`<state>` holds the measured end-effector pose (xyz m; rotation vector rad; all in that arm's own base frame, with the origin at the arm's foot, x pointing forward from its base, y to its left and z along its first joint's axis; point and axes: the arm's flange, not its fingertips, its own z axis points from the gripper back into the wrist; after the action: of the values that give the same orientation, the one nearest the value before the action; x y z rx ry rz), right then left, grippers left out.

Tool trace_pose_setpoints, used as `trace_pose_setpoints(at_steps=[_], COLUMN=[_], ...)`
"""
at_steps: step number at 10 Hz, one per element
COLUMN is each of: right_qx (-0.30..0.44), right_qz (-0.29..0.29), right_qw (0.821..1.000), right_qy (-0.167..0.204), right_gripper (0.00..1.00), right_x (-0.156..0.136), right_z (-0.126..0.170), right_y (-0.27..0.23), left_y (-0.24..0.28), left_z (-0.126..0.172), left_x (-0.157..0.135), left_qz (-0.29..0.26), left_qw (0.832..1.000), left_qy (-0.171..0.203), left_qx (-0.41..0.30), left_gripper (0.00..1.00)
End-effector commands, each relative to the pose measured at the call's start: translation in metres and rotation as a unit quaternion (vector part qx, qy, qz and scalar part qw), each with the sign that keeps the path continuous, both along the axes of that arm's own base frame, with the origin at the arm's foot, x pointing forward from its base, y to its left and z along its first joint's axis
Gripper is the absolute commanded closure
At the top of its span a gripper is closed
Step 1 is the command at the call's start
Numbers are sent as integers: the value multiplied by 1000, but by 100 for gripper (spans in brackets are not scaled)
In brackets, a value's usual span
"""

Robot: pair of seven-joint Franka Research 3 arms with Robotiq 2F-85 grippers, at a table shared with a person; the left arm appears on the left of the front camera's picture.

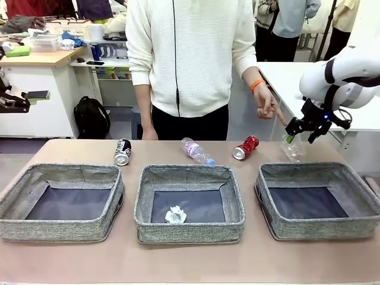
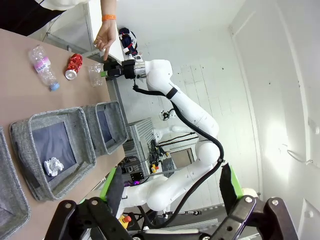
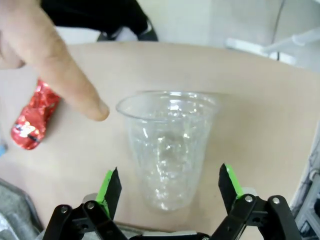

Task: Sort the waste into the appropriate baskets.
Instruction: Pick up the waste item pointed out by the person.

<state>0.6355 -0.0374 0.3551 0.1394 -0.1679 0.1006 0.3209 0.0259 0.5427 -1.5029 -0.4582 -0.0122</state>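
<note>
A clear plastic cup [image 3: 167, 145] rests on the table behind the right basket [image 1: 317, 225]. My right gripper [image 3: 169, 187] hovers open just above the clear plastic cup [image 1: 293, 149], fingers either side and not touching it. The person's finger [image 3: 65, 70] points at the cup's rim. A red can [image 1: 246, 147], a clear bottle [image 1: 196, 150] and a black-and-silver can [image 1: 122, 152] lie along the far side. A crumpled paper ball [image 1: 176, 214] sits in the middle basket [image 1: 189, 228]. My left gripper [image 2: 170, 192] hangs open and holds nothing, off the table's left end [image 1: 35, 98].
The left basket [image 1: 62, 228] holds nothing. The person stands at the far edge, one hand [image 1: 267, 107] stretched toward the cup. The right arm [image 2: 190, 110] reaches in from the right. A white table stands behind on the right.
</note>
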Motion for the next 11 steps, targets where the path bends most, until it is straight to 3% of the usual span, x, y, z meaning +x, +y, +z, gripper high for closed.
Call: trace_pose_setpoints(at_steps=[1, 8, 9, 10, 11], right_qx=[-8, -6, -14, -20, -24], right_qz=[-17, -20, -33, -39, -39], right_qw=[1000, 999, 999, 999, 999], right_qy=[17, 35, 28, 26, 27], right_gripper=[0, 0, 20, 20, 40], right_x=[14, 16, 17, 18, 18], right_z=[-5, -21, -22, -23, -23], right_y=[5, 11, 12, 11, 11], left_y=[0, 0, 0, 0, 0], left_z=[1, 1, 1, 1, 1], left_x=[-2, -2, -2, -2, -2], left_qz=[-5, -5, -5, -5, -5], left_qw=[1000, 1000, 1000, 1000, 1000], left_qy=[-1, -1, -1, -1, -1], left_qx=[3, 3, 3, 3, 3], left_gripper=[0, 0, 0, 0, 0])
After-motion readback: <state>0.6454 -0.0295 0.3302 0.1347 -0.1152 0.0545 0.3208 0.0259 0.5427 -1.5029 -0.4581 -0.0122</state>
